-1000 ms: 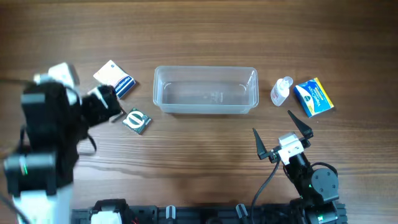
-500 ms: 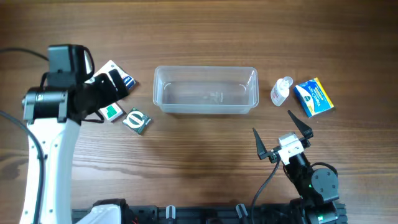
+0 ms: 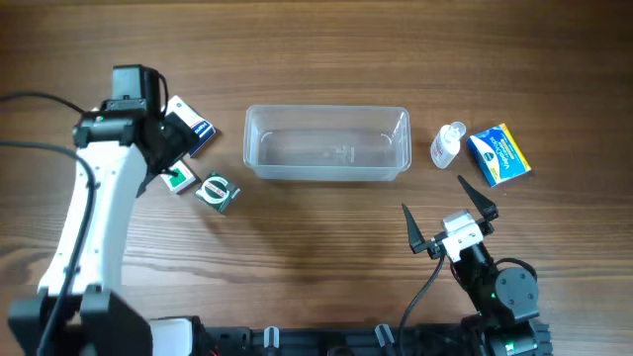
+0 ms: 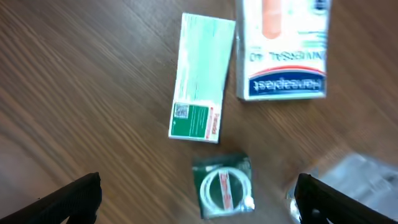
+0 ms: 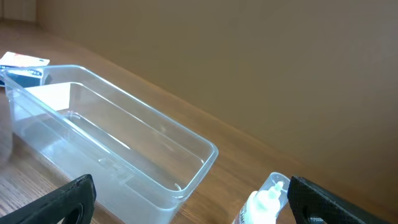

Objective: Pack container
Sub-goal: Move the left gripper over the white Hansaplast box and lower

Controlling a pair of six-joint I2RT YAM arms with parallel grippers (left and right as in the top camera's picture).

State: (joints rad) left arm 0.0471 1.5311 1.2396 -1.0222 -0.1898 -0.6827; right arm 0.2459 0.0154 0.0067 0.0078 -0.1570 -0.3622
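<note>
The clear plastic container (image 3: 326, 166) lies empty at the middle back of the table. My left gripper (image 3: 168, 148) hovers open above the small items left of it. The left wrist view has a green and white box (image 4: 198, 81), a white and blue plaster box (image 4: 286, 46) and a green square packet with a white ring (image 4: 222, 185) lying flat, the packet between my open left gripper (image 4: 199, 202) fingertips' line of sight. My right gripper (image 3: 445, 214) stands open near the front right, holding nothing, facing the container (image 5: 205, 152) and a small clear bottle (image 5: 264, 202).
Right of the container lie the small bottle (image 3: 447, 145) and a blue and yellow box (image 3: 499, 154). On the left are the green and white box (image 3: 178, 179), the packet (image 3: 218, 192) and the plaster box (image 3: 193, 126). Bare wood fills the front middle.
My left arm has swung up and to the right, its gripper now over the small boxes left of the container. The right arm and all objects have stayed put.
</note>
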